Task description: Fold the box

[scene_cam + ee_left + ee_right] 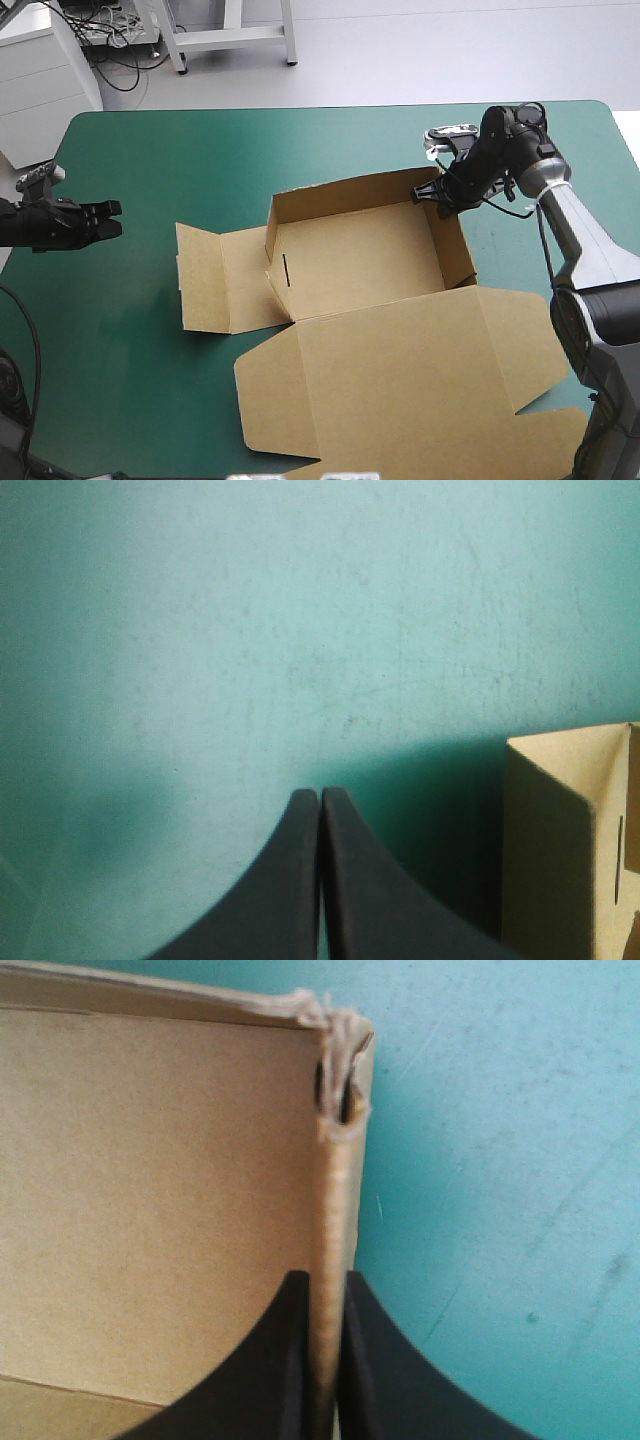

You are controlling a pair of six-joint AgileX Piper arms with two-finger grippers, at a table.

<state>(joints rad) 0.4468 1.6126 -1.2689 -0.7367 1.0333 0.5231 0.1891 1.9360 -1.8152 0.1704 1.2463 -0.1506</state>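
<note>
Brown box point(360, 250) sat as an open tray; right fingers point(385, 1380) clamped its wall, left fingers point(270, 900) pressed together, empty.

Beyond my table's teal-green cover point(200, 160), a pale grey floor point(420, 50) lies evenly lit. A white cabinet point(40, 75) stands by the far left corner, black cables point(115, 45) and white frame legs point(235, 35) beside it.

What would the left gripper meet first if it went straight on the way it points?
Hard to say. The shut left gripper is in view, but its height is unclear, and so is what it would meet first.
</note>
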